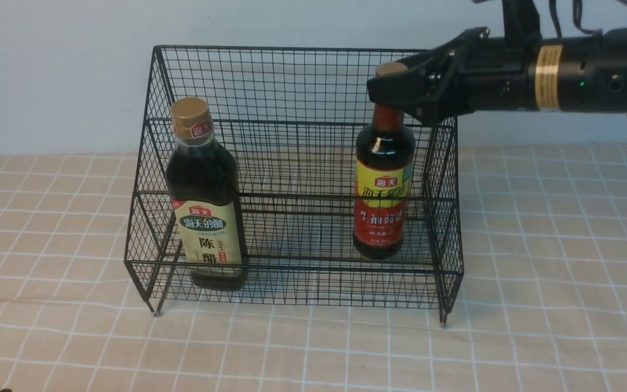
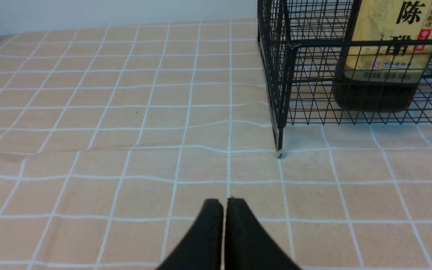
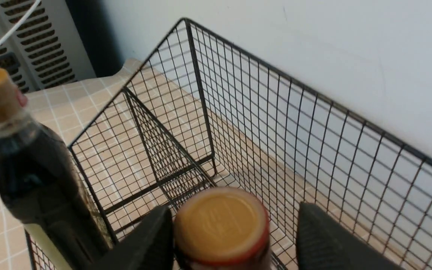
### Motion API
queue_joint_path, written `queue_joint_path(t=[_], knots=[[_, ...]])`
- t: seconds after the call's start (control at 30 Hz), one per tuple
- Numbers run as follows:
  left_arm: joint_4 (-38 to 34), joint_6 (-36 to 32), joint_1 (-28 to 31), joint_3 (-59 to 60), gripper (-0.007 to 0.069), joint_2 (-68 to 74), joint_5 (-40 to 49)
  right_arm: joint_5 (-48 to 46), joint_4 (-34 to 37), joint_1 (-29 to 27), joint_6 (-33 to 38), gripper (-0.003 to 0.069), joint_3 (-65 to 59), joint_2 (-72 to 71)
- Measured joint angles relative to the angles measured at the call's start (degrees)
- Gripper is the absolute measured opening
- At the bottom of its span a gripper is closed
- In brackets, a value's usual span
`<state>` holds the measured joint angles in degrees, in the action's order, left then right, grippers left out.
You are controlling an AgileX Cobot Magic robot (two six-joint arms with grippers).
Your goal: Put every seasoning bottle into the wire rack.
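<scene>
The black wire rack [image 1: 297, 109] stands on the checked cloth. The squarish gold-capped bottle [image 1: 207, 218] stands upright in its lower tier at the left. The round long-necked bottle [image 1: 384, 201] stands upright in the lower tier at the right. My right gripper [image 1: 395, 90] is open around that bottle's cap [image 3: 221, 221]; one finger [image 3: 152, 236] touches the cap and the other [image 3: 324, 240] stands apart from it. The rack [image 3: 276, 112] and squarish bottle [image 3: 32, 176] also show there. My left gripper [image 2: 224, 202] is shut and empty, low over the cloth in front of the rack's front foot [image 2: 279, 152].
The peach cloth with white grid lines [image 1: 553, 245] covers the table around the rack. A pale wall [image 1: 47, 71] stands close behind the rack. A grey vented unit [image 3: 32, 45] stands beyond the table's far left end.
</scene>
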<state>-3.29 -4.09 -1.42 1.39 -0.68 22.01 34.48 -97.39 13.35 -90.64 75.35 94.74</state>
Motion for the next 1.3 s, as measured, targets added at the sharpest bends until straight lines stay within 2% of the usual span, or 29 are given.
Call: queue_joint_path(t=[0.13,0.3,0.37,0.47,0.53,0.6,0.63,0.67,0.73,0.77,0.8,0.83,0.87,0.93,0.97,1.0,1.03,1.07,1.13,1.2,1.3], knots=[[0.0,0.0,0.0,0.0,-0.0007,0.0,0.0,-1.0,-3.6,-0.1,-5.7,0.0424,0.0,-4.7],[0.0,0.0,0.0,0.0,-0.0007,0.0,0.0,-1.4,-3.6,-0.6,-9.8,0.0423,0.0,-10.1],[0.0,0.0,0.0,0.0,-0.0007,0.0,0.0,-1.4,-3.6,-1.2,-12.8,0.0402,0.0,-13.2],[0.0,0.0,0.0,0.0,-0.0007,0.0,0.0,-0.2,-3.6,-2.5,-17.1,0.0332,0.0,-16.6],[0.0,0.0,0.0,0.0,-0.0007,0.0,0.0,1.9,-3.6,-3.8,-18.9,0.0265,0.0,-18.7],[0.0,0.0,0.0,0.0,-0.0007,0.0,0.0,5.4,-3.6,-6.4,-19.2,0.0159,0.0,-21.6],[0.0,0.0,0.0,0.0,-0.0007,0.0,0.0,5.8,-3.6,-6.6,-19.1,0.0148,0.0,-21.6],[0.0,0.0,0.0,0.0,-0.0007,0.0,0.0,8.0,-3.6,-9.0,-16.2,0.0059,0.0,-23.9],[0.0,0.0,0.0,0.0,-0.0007,0.0,0.0,8.7,-3.6,-12.8,-9.1,0.0011,0.0,-26.9],[0.0,0.0,0.0,0.0,-0.0007,0.0,0.0,8.0,-3.6,-15.1,-4.1,0.0000,0.0,-28.4],[0.0,0.0,0.0,0.0,-0.0007,0.0,0.0,7.8,-3.6,-15.1,-4.1,-0.0001,0.0,-28.7],[0.0,0.0,0.0,0.0,-0.0007,0.0,0.0,4.7,-3.6,-19.0,3.8,-0.0008,0.1,-31.3],[0.0,0.0,0.0,0.0,-0.0007,0.0,0.0,2.0,-3.6,-20.5,7.8,-0.0009,0.1,-32.7],[0.0,0.0,0.0,0.0,-0.0007,0.0,0.0,-1.5,-3.6,-22.1,11.0,-0.0010,0.3,-33.9],[0.0,0.0,0.0,0.0,-0.0007,0.0,0.0,-7.3,-3.6,-23.8,13.1,-0.0010,0.4,-35.0],[0.0,0.0,0.0,0.0,-0.0007,0.0,0.0,-12.9,-3.6,-24.5,12.5,-0.0010,0.4,-35.6],[0.0,0.0,0.0,0.0,-0.0007,0.0,0.0,-12.9,-3.6,-24.6,12.5,-0.0010,0.4,-35.7],[0.0,0.0,0.0,0.0,-0.0007,0.0,0.0,-17.5,-3.5,-24.7,10.1,-0.0010,0.3,-35.9],[0.0,0.0,0.0,0.0,-0.0007,0.0,0.0,-28.1,-3.1,-24.7,-0.8,-0.0010,-2.0,-36.0],[0.0,0.0,0.0,0.0,-0.0007,0.0,0.0,-30.0,-3.0,-24.7,-5.9,-0.0010,-4.6,-36.0],[0.0,0.0,0.0,0.0,-0.0007,0.0,0.0,-28.4,-3.0,-24.7,-8.5,-0.0010,-8.7,-35.8]])
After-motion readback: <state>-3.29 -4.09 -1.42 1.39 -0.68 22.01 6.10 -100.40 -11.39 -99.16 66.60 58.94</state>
